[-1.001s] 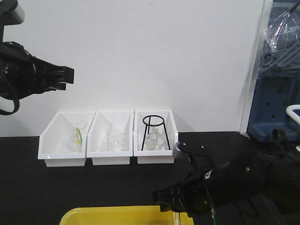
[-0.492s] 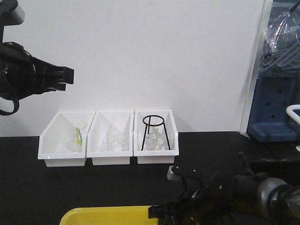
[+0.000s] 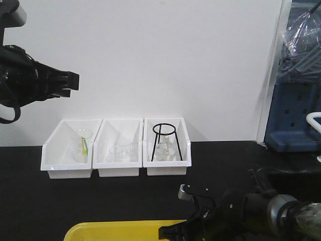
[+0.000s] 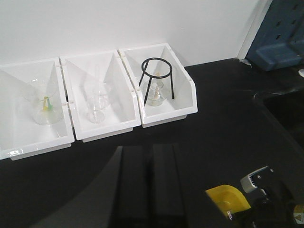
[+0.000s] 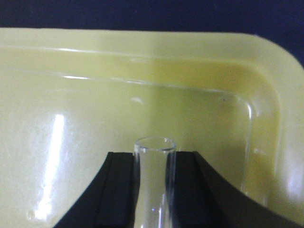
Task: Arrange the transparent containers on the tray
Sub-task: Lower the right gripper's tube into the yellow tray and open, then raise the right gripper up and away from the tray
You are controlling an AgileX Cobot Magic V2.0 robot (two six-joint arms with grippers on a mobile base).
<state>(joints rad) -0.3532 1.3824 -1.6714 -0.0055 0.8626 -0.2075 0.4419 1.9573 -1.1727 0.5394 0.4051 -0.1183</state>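
A: Right gripper (image 5: 153,190)?
B: Lowered over the yellow tray's (image 5: 266,118) far right corner since a second ago, clamped on a test tube (image 5: 153,183).
A: Meaning?
B: Placement likely imminent.
A: Left gripper (image 3: 67,84)?
B: Raised, state unclear.

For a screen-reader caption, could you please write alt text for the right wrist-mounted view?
A clear glass test tube, open end up, is clamped between the two black fingers of the right pincer above a glossy yellow tray. The tray's rounded corner and raised rim curve across the upper right, with dark table surface beyond it.
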